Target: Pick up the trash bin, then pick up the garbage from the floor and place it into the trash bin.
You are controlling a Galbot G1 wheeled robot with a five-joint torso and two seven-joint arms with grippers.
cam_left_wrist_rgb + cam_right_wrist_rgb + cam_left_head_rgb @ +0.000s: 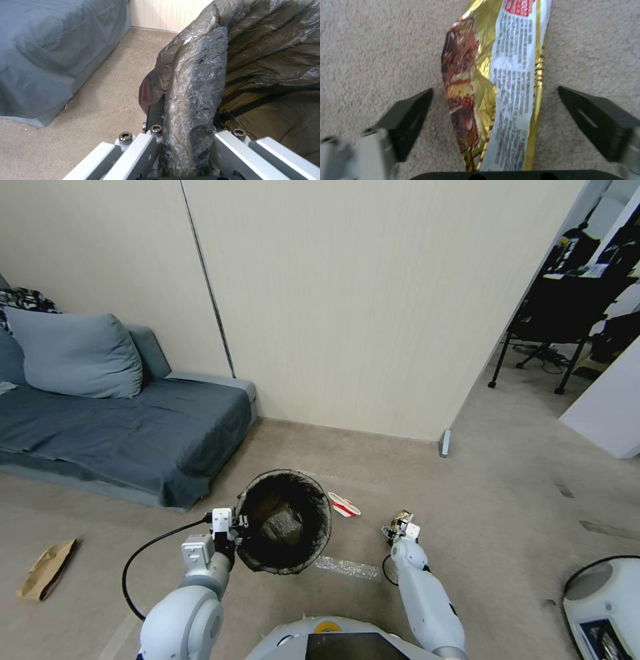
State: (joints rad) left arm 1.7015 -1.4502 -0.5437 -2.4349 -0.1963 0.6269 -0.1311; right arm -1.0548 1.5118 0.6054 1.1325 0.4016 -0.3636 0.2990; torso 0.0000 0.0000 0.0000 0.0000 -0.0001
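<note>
Left gripper (235,525) fingers clamp the rim of the round black-lined trash bin (285,520), held off the floor. Right gripper (495,100) fingers are spread wide, straddling a shiny gold snack wrapper (496,82) on the beige carpet (480,513), right of the bin.

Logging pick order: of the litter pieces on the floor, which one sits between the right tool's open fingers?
The gold snack wrapper, lying on the carpet between the right tool's spread fingers. The red-and-white cup lies beside the trash bin; the brown paper bag lies far left.

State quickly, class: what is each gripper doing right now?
Left gripper: shut on the trash bin rim, holding it up.
Right gripper: open, fingers either side of the snack wrapper on the carpet.
</note>
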